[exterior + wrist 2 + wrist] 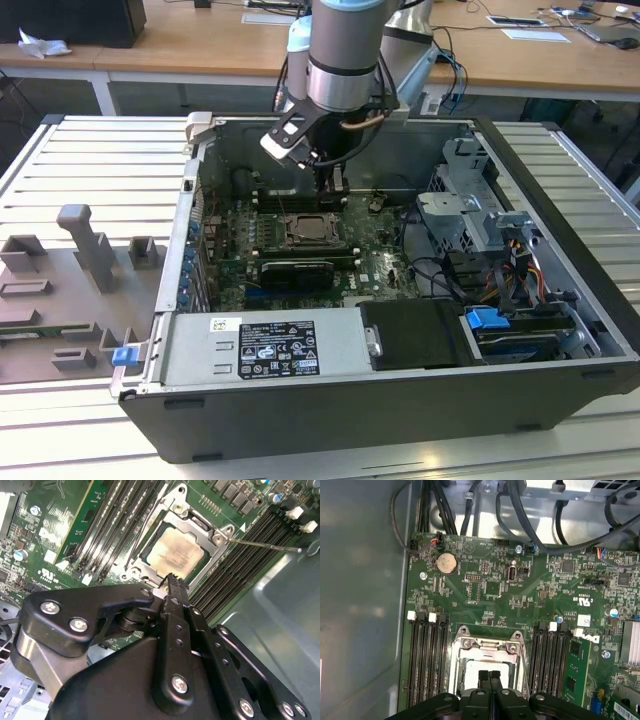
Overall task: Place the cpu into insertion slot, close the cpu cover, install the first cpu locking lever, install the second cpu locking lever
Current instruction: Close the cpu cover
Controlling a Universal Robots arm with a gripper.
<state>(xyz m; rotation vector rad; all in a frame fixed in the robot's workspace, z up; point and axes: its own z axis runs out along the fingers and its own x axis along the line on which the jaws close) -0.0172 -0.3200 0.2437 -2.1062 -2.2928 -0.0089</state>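
Hand (172, 580): fingers shut together, holding nothing; I held the narrow tip just above the socket's edge, probably for pushing.
Cpu (175, 554): sat in the insertion slot (292, 240), centre of the exterior view.
Cpu cover (221, 534): lay flat, framing the chip.
Lever (265, 545): one thin rod stood free over the memory slots (240, 567), seemingly unlatched.

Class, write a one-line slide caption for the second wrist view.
Shut gripper at the edge of the cpu cover, which lies closed over the cpu.
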